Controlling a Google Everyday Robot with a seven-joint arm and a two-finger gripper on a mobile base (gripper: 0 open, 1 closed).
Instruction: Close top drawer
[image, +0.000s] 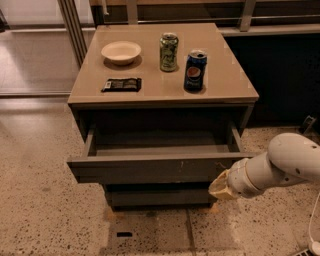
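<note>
The top drawer (150, 170) stands pulled well out of the cabinet (165, 95), and what shows of its inside holds nothing. The gripper (220, 186) sits low at the right end of the drawer front; whether it is open, I cannot tell. The step looks like lining up to push, and next the gripper rises and levels out at the drawer front. On the cabinet top are a seemingly empty bowl (121, 51), a green can (169, 51), a Pepsi can (195, 70) and a dark packet (121, 84).
</note>
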